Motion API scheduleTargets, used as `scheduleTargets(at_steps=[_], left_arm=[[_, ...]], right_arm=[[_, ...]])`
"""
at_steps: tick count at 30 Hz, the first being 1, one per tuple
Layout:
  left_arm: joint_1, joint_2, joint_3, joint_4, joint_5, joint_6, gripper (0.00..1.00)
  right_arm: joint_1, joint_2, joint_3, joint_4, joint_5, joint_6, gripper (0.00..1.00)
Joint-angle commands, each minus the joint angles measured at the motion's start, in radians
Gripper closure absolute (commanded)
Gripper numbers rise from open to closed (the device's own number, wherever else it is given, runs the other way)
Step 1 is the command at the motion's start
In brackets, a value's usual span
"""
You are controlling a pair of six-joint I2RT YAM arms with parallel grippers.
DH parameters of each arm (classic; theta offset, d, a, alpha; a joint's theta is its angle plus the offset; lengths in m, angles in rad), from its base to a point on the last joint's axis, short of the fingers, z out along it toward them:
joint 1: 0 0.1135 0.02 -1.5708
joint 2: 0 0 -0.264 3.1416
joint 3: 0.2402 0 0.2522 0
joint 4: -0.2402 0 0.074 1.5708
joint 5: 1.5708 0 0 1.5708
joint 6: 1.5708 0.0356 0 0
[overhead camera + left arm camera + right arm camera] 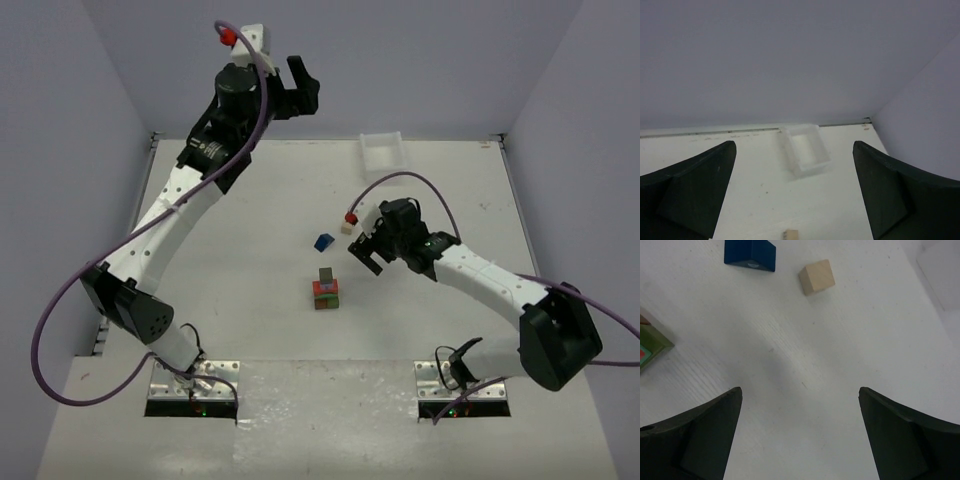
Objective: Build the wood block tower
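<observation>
Bright, even, diffuse light from above, only soft faint shadows on the nearly washed-out white table (260, 320), top view sharp, wrist views slightly soft, dark fingers (695, 440) blurred at lower corners.

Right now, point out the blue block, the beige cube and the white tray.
blue block (750, 254), right wrist view, middle of its visible blue face.
beige cube (817, 276), right wrist view, middle of its top face.
white tray (788, 152), left wrist view, its left wall.

Beige cube (816, 277) bare matt wood; blue block (750, 253) painted, slight sheen; table (790, 355) matt white, faint grain; tray (788, 151) clear plastic
</observation>
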Motion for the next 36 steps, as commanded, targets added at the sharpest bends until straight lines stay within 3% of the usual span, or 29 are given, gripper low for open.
scheduleTargets(at_steps=[1,3,5,7,12,18,24,28,31,36], left_arm=[[0.032,-0.060,-0.076,-0.071,-0.111,-0.332,0.00],[0.040,-0.158,-0.279,-0.018,-0.095,-0.349,0.00],[0.042,-0.304,-0.546,0.129,-0.180,-0.387,0.00],[0.041,-0.432,-0.762,0.143,-0.232,-0.411,0.00],[0.042,-0.600,-1.009,0.121,-0.287,-0.430,0.00],[0.042,-0.742,-1.163,0.125,-0.336,-0.408,0.00],[0.042,-0.722,-1.178,0.117,-0.378,-0.399,0.00],[0.042,-0.683,-1.163,0.120,-0.389,-0.395,0.00],[0.042,-0.673,-1.164,0.128,-0.390,-0.393,0.00],[0.042,-0.676,-1.170,0.142,-0.398,-0.395,0.00]], right_arm=[[-0.014,0.132,0.181,0.063,-0.137,-0.201,0.01],[-0.028,0.188,0.221,0.057,-0.160,-0.226,0.01],[-0.062,0.249,0.276,0.040,-0.219,-0.245,0.01],[-0.104,0.325,0.333,0.018,-0.289,-0.244,0.01],[-0.136,0.456,0.464,-0.046,-0.362,-0.273,0.01],[-0.150,0.613,0.572,-0.039,-0.382,-0.301,0.01],[-0.151,0.722,0.637,-0.032,-0.369,-0.308,0.05],[-0.152,0.733,0.625,-0.032,-0.387,-0.314,0.19],[-0.151,0.725,0.599,-0.017,-0.394,-0.313,0.47],[-0.151,0.644,0.561,-0.006,-0.442,-0.306,0.78]])
